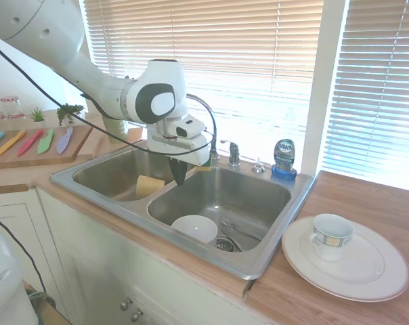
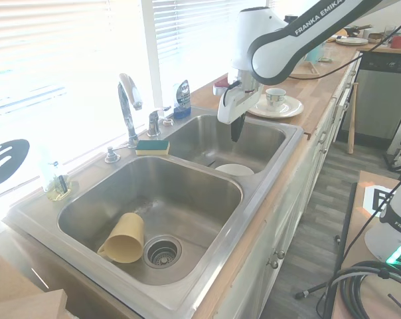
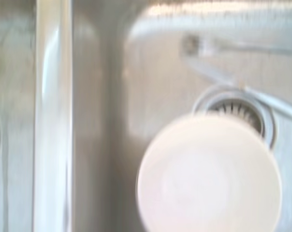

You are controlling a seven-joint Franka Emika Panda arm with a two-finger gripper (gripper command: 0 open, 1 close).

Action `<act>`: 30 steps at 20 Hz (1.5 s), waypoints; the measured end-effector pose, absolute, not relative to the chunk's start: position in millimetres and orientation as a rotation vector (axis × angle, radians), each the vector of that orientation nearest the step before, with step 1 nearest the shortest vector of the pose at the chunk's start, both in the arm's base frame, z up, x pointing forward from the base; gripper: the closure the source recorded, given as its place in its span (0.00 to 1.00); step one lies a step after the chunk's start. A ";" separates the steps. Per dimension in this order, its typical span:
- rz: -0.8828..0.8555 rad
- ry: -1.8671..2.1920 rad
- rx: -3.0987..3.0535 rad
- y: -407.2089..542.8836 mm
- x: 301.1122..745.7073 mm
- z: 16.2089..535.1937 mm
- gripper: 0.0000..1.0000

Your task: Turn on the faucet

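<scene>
My gripper (image 1: 179, 177) hangs pointing down over one basin of the double sink (image 1: 272, 250), its dark fingers pressed together to a narrow tip with nothing between them. The faucet (image 2: 127, 106) stands on the back ledge of the sink behind the divider, its chrome spout arching up and over — my gripper is in front of it and apart from it, not touching. A small chrome lever (image 2: 154, 121) sits just beside the faucet's base, and a yellow-and-green sponge (image 2: 153, 146) lies on the ledge in front of both. Further along the ledge stands a blue soap bottle (image 1: 284, 159). In the basin below my gripper lies a white bowl (image 3: 209, 176) beside the drain (image 3: 235, 108), blurred in the wrist view; some cutlery (image 1: 235, 227) lies next to it. The other basin holds a yellow cup (image 2: 124, 239) on its side near its own drain. On the wooden counter past the sink, a mug (image 1: 331, 235) stands on a white plate (image 1: 374, 271).
</scene>
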State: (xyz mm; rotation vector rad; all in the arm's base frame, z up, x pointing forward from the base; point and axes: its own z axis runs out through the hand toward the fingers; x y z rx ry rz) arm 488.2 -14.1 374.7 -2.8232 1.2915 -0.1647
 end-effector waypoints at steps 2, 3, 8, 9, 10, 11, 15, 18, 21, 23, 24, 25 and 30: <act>-0.177 1.297 -2.816 -19.6 512.8 373.3 1.00; -0.184 1.296 -2.813 -21.8 529.1 372.1 1.00; -0.222 1.270 -2.808 -20.7 599.7 363.0 1.00; -0.230 1.271 -2.806 -21.8 613.7 360.4 1.00; -0.239 1.272 -2.804 -23.2 627.0 358.2 1.00; -0.247 1.273 -2.804 -24.2 639.5 356.9 1.00; -0.281 1.251 -2.809 -16.6 671.3 355.9 1.00; -0.313 1.223 -2.812 -5.4 679.3 361.2 1.00; -0.448 1.185 -2.780 -0.2 686.6 371.1 1.00; -0.596 1.175 -2.754 0.5 689.7 375.4 1.00; -0.672 1.179 -2.736 2.2 688.8 376.0 1.00; -0.725 1.185 -2.720 4.0 687.3 376.3 1.00; -0.831 1.196 -2.670 11.0 674.9 383.9 1.00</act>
